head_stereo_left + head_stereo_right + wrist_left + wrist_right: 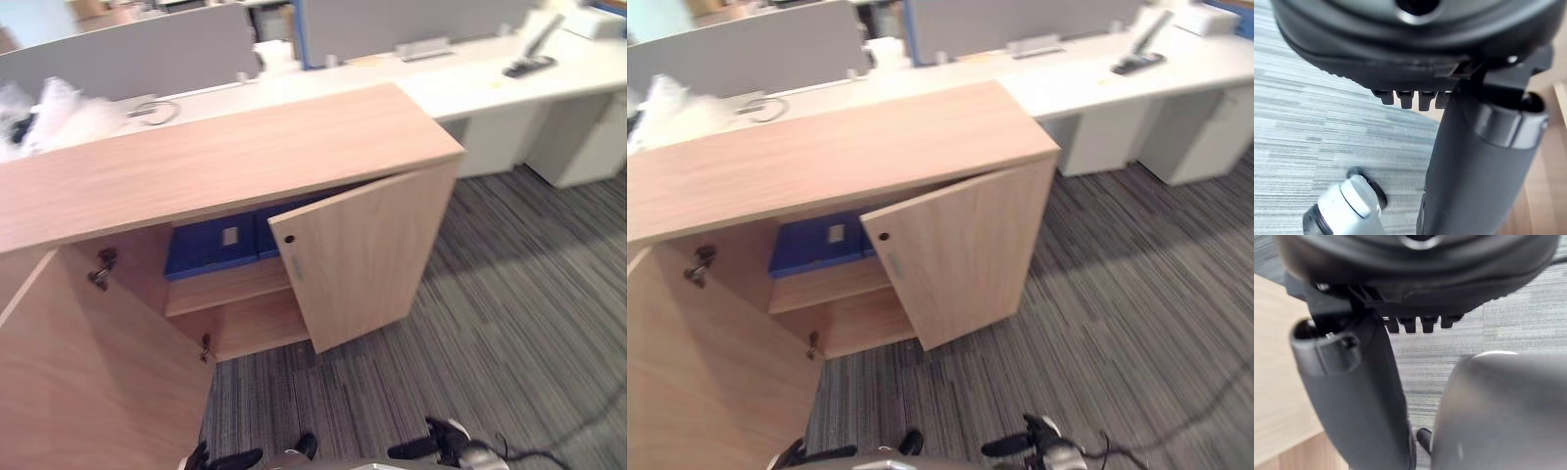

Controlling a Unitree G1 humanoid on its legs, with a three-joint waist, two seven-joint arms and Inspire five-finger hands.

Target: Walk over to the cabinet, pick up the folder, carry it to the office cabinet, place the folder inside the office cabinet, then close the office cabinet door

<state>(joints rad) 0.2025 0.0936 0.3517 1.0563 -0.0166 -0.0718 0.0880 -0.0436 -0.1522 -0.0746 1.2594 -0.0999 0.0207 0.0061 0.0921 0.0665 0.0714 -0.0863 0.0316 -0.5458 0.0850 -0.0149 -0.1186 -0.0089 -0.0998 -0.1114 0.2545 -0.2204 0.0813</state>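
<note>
While both doors stand open, the blue folder lies flat on the upper shelf inside the office cabinet. It sits just behind the shelf's front edge and has a white label on its visible face. Its right end is hidden behind the right door, which stands partly open. The left door stands wide open. A hinge shows on the inner left wall.

Left hand: low over the carpet in front of the cabinet, fingers loosely extended, holding nothing.

Right hand: at the same level, further right, fingers loosely extended, holding nothing.

A white desk with grey partition screens runs behind the cabinet's rear edge.
</note>
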